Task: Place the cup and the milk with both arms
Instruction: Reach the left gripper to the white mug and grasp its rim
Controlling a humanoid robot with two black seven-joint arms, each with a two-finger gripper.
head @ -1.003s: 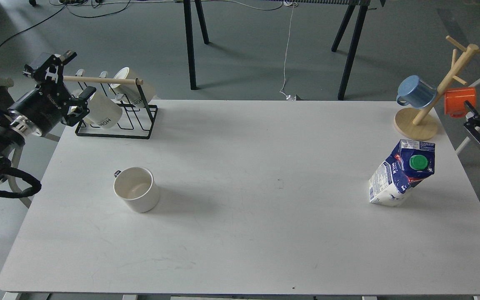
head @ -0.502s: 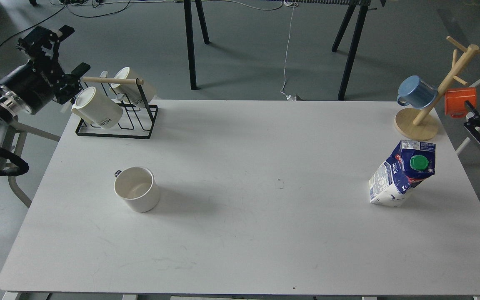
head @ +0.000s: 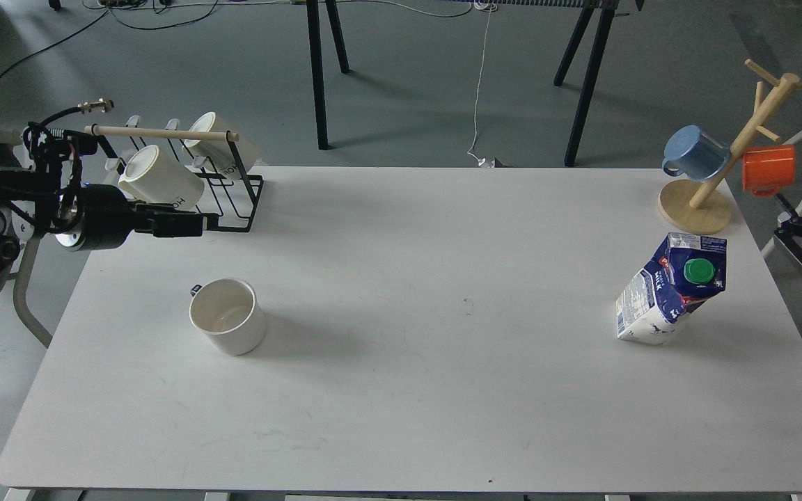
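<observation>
Head view, left gripper [head: 192, 224]: black, side-on at the table's left edge, pointing right, above and apart from the cup; finger state cannot be told.
Mug rack [head: 230, 188]: black wire frame, two cream mugs, far-left corner.
Cup [head: 227, 325]: white ceramic, upright, empty, left half of white table [head: 401, 390].
Milk [head: 672, 289]: blue-white carton, green cap, upright, right side.
Mug tree [head: 700, 202]: wooden, blue and orange mugs.
Right gripper [head: 794, 247]: off the table's right edge, fingers indistinct.

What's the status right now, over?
Left gripper by the mug rack, holding nothing. Right gripper off the table's edge. White cup and milk carton untouched. Nothing between them.
</observation>
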